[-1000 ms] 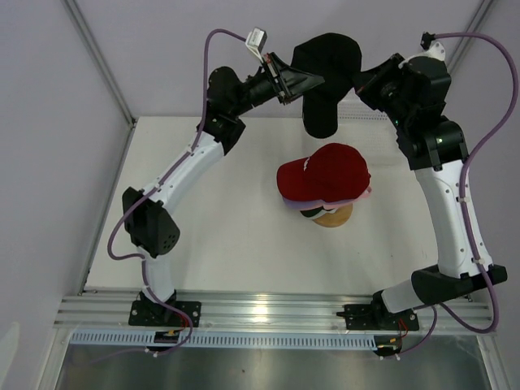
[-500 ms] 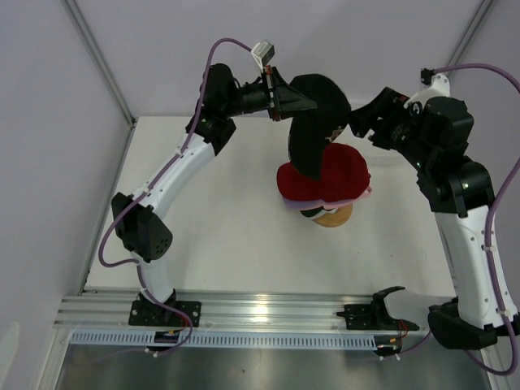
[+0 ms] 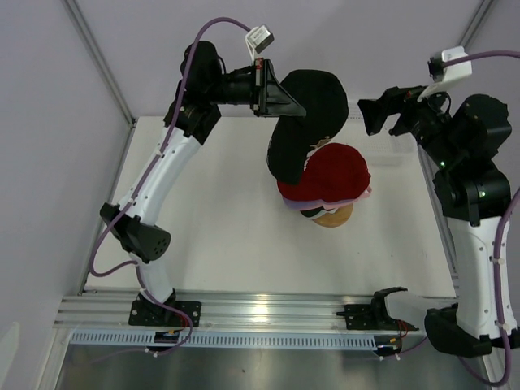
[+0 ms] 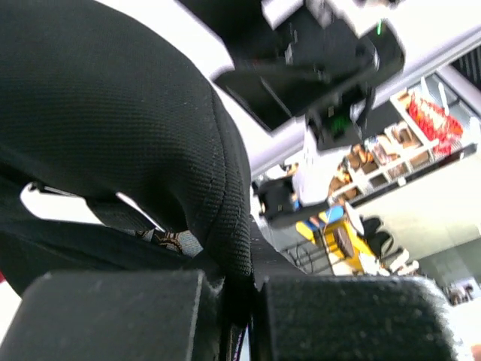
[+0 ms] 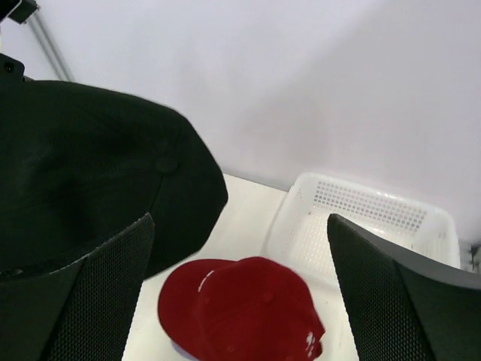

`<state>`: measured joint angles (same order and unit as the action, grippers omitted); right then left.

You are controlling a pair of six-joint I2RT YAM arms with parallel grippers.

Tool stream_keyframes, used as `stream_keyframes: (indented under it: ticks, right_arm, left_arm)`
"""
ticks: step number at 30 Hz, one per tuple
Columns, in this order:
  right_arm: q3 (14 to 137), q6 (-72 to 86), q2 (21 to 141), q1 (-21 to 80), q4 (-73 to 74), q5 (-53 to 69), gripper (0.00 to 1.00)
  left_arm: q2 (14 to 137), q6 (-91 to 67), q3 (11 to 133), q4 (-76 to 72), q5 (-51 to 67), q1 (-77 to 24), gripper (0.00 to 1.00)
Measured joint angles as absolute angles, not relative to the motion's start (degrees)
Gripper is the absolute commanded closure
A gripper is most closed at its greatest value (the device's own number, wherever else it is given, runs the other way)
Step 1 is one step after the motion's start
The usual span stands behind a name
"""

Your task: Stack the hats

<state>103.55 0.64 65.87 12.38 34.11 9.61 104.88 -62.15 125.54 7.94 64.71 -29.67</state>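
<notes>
Table (image 3: 211, 236): the white top between the two arm bases carries nothing in its near half that we can see
Stand (image 3: 335, 218): round and wooden, only its near rim peeps out below the pile
Lower caps (image 3: 302, 204): we see thin lavender and pink edges and, below them, part of a dark cap with white, nested under the top one
Red cap (image 3: 337, 169): it sits on top of the pile, crown up and seated squarely as far as we can tell
Black cap (image 3: 305, 114): it hangs tilted in the air just behind and left of the pile, its low end overlapping the red crown from above; whether the two touch we cannot tell
Left gripper (image 4: 233, 308): pinched tight on the black cap's edge, cloth bunched between the pads
Right gripper (image 3: 370, 116): fingers spread wide, holding nothing, off to the cap's right with a gap between
Basket (image 5: 361, 210): white mesh, beyond the pile by the back wall
Handling: we judge the cap light and floppy, so the crown sags from a one-sided pinch; only the brim keeps its shape
Where to hold: we would take the crown's rim opposite the held edge, so it opens flat over the red one
</notes>
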Motion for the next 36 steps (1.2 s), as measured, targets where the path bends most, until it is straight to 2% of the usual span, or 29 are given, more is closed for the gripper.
stream_keyframes:
  ticks: [10,15,20,26,34,36]
  right_arm:
    - [108.33,-4.08,78.32,5.02,31.40,29.10,0.00]
    - [116.07,-5.28,83.68,3.25,32.99,38.06,0.00]
    - [111.53,-4.80,82.98,3.25,32.67,40.16,0.00]
    - [102.02,-0.51,81.65,3.27,32.16,36.12,0.00]
    - [103.07,6.07,78.04,1.56,36.47,19.62,0.01]
    - [104.20,7.38,77.67,0.99,37.41,16.99,0.00]
  left_arm:
    - [104.86,-50.30,123.28,14.87,75.77,-29.39,0.99]
    - [104.66,-42.44,123.28,20.69,80.03,-29.32,0.98]
    - [104.66,-40.71,121.62,21.12,81.36,-29.34,0.99]
    - [108.86,-52.31,118.67,6.85,81.58,-31.55,0.99]
    - [120.22,-79.53,117.64,-28.16,77.41,-36.45,0.99]
    - [122.93,-83.44,117.62,-32.71,75.83,-36.51,0.99]
